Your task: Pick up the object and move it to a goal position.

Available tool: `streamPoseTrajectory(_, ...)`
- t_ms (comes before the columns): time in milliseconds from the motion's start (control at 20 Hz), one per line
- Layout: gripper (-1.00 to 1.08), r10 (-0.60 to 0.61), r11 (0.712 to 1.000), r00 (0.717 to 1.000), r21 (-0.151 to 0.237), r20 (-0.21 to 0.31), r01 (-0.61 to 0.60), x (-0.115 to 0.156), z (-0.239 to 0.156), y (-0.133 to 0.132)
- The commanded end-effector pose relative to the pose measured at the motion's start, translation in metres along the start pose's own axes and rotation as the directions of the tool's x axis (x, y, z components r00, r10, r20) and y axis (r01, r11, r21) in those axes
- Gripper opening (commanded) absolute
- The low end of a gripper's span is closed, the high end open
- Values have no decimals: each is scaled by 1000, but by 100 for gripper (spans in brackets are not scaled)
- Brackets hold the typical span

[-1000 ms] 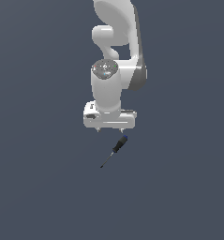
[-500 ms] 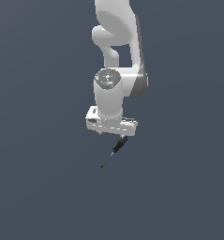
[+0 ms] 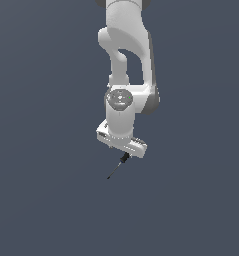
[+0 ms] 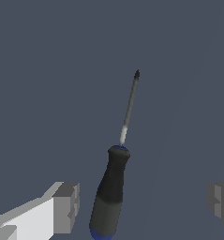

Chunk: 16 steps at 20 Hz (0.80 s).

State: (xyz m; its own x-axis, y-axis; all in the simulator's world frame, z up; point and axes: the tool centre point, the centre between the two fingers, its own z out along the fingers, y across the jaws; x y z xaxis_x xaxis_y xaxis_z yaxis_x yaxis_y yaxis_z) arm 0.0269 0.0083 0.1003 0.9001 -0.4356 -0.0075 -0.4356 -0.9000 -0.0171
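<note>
The screwdriver (image 4: pixel 111 190) has a black handle with a blue ring and a thin dark grey shaft (image 4: pixel 130 105). It lies flat on the grey floor. In the wrist view its handle lies between my two fingers, closer to one grey fingertip (image 4: pixel 66 206) than to the other (image 4: pixel 220 202), and touches neither. My gripper (image 4: pixel 142 205) is open and empty. In the exterior view the white hand of the gripper (image 3: pixel 123 148) hangs just over the handle, and the screwdriver (image 3: pixel 118 165) sticks out below it toward the exterior view's left.
A plain dark grey floor (image 3: pixel 51 200) surrounds the screwdriver. The white arm (image 3: pixel 126 60) rises straight above the hand. No other objects show.
The hand has come down over the screwdriver's handle, which showed clear of the hand before. The screwdriver has not moved.
</note>
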Motion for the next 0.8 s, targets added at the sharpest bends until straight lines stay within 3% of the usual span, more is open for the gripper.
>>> streamPoseTrajectory(0, 100, 59, 998, 998, -4, -2, -59, 2, 9, -3)
streamPoseTrajectory(350, 100, 171, 985, 985, -12, -8, -171, 5, 27, -9)
streamPoseTrajectory(750, 100, 221, 975, 975, -15, -11, -221, 6, 35, -11)
